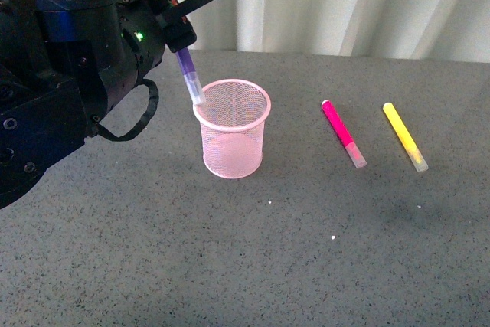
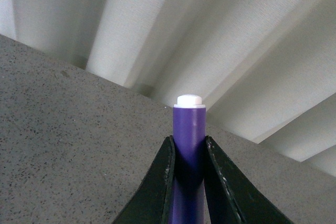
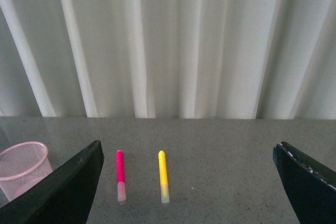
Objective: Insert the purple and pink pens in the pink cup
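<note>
My left gripper (image 1: 182, 34) is shut on the purple pen (image 1: 189, 74) and holds it tilted over the left rim of the pink cup (image 1: 232, 139), its frosted cap pointing down at the rim. In the left wrist view the purple pen (image 2: 189, 145) sits between the black fingers (image 2: 164, 182). The pink pen (image 1: 342, 133) lies flat on the table to the right of the cup; it also shows in the right wrist view (image 3: 121, 174). My right gripper (image 3: 186, 182) is open and empty, above the table, and is out of the front view.
A yellow marker (image 1: 404, 135) lies right of the pink pen, parallel to it, and shows in the right wrist view (image 3: 164, 176). The grey speckled table (image 1: 306, 250) ends at a white curtain (image 1: 344, 5) behind. The cup shows in the right wrist view (image 3: 23, 166).
</note>
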Available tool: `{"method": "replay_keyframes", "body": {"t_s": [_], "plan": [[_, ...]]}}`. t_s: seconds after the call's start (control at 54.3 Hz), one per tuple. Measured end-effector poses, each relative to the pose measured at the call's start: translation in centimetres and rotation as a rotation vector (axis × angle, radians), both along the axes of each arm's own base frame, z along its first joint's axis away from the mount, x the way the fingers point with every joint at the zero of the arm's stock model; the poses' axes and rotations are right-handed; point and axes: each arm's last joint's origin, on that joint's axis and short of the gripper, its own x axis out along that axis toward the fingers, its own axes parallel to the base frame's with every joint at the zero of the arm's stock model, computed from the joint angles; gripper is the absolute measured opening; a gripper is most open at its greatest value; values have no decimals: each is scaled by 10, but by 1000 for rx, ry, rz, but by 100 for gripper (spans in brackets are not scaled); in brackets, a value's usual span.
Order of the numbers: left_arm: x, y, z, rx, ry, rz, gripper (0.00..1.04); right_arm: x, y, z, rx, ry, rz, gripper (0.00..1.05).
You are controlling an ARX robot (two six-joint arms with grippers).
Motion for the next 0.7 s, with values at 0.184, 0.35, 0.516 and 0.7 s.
{"method": "replay_keyframes", "body": {"t_s": [0.184, 0.35, 0.516, 0.7], "plan": [[3, -5, 0, -21, -1, 8, 12, 0, 0, 0, 0, 0, 0, 98], [2, -9, -5, -24, 18, 9, 12, 0, 0, 0, 0, 0, 0, 98], [2, -10, -6, -24, 26, 13, 12, 0, 0, 0, 0, 0, 0, 98], [1, -11, -7, -38, 35, 8, 25, 0, 0, 0, 0, 0, 0, 98]]}}
